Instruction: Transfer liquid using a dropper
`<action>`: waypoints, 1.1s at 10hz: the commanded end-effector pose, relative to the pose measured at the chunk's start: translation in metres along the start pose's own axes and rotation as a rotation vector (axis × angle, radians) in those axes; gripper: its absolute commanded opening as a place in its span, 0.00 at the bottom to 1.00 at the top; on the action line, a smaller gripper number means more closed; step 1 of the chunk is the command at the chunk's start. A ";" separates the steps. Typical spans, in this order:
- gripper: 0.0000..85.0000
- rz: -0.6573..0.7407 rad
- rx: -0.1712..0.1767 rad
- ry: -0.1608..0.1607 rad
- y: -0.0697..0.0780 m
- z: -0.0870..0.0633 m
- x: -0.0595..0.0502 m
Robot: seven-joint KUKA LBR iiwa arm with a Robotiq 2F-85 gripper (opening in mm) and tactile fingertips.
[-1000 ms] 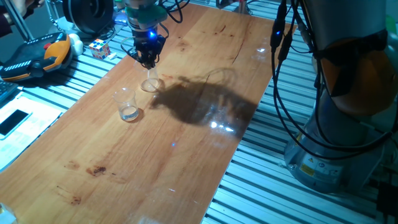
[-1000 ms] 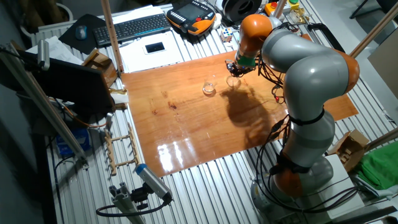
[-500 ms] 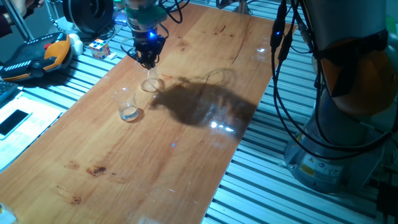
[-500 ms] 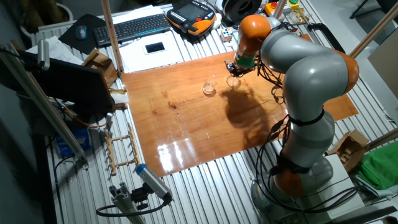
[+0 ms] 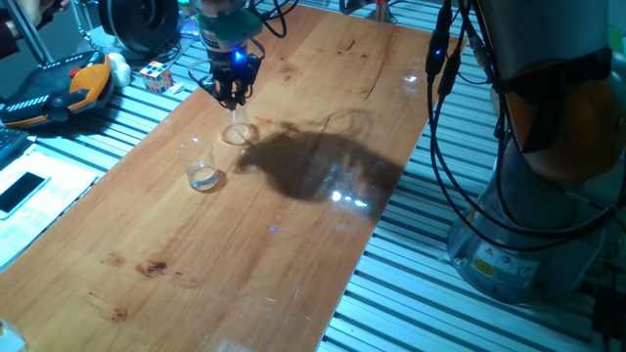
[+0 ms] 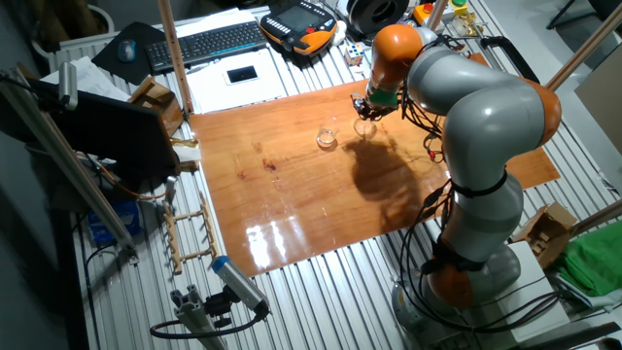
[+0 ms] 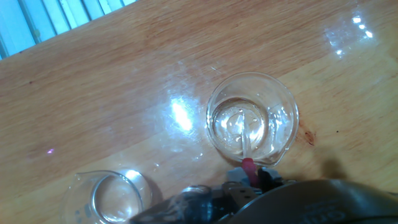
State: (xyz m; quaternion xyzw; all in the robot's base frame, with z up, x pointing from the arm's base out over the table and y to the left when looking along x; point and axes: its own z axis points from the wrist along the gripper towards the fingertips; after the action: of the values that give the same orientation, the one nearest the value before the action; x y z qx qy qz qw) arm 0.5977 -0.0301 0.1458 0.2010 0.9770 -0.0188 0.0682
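Jaws (image 7: 249, 177) were partly open around the dropper (image 7: 247, 144) by its red end, its clear tube reaching down into a glass dish (image 7: 252, 118) holding shallow liquid (image 7: 231, 127). Dish stood near the surface's (image 5: 293, 225) far edge in one fixed view. Tumbler (image 5: 200, 162) stood just beside it, apart.

arm's reaching way out over the counter (image 5: 293, 225), wrist pointing straight down, gripper (image 5: 235, 98) jaws partly open around the dropper (image 7: 248, 149)
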 end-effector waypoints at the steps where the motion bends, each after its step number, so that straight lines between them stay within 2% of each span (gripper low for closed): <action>1: 0.01 -0.002 -0.004 0.005 0.000 0.000 0.000; 5: 0.01 -0.005 0.001 -0.012 -0.002 0.002 -0.001; 11: 0.01 -0.010 0.003 -0.015 -0.004 0.001 -0.003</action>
State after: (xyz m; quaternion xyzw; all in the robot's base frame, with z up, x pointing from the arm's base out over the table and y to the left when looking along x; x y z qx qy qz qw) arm 0.5993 -0.0349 0.1450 0.1963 0.9774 -0.0220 0.0752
